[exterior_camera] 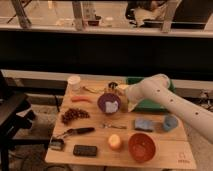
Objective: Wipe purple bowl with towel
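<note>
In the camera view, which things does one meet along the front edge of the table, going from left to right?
Black phone → orange → red bowl. The gripper is farther back, over the purple bowl.

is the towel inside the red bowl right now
No. The towel lies in the purple bowl, with the claw above it; the red bowl holds none.

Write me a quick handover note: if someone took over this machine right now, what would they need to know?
Gripper: above the purple bowl's right rim, arm reaching in from the right.
Purple bowl: mid-table, upright, with the pale towel lying inside it.
Done: towel is in the bowl.
Left: whether wiping is finished can't be judged; then retract the arm.
</note>
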### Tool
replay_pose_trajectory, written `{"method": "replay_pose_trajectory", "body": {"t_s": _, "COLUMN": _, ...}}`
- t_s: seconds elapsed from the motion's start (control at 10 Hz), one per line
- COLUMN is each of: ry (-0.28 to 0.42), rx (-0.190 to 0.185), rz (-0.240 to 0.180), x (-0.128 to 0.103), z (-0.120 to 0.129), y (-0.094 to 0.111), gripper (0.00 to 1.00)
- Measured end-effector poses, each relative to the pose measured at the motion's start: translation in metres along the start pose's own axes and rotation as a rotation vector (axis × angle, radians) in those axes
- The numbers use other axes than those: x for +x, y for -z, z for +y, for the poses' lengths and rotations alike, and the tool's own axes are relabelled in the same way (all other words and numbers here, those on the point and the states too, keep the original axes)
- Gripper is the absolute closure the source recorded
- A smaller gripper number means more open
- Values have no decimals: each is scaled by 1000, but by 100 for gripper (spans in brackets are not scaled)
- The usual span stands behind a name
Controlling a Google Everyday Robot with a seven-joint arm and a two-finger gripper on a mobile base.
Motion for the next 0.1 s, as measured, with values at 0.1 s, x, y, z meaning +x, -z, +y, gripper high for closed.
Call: {"method": "replay_pose_trajectory", "body": {"t_s": 0.1, "ry": 13, "rx": -6, "rz": -3, "x": 20, "z": 14, "y": 7, "gripper": 20}}
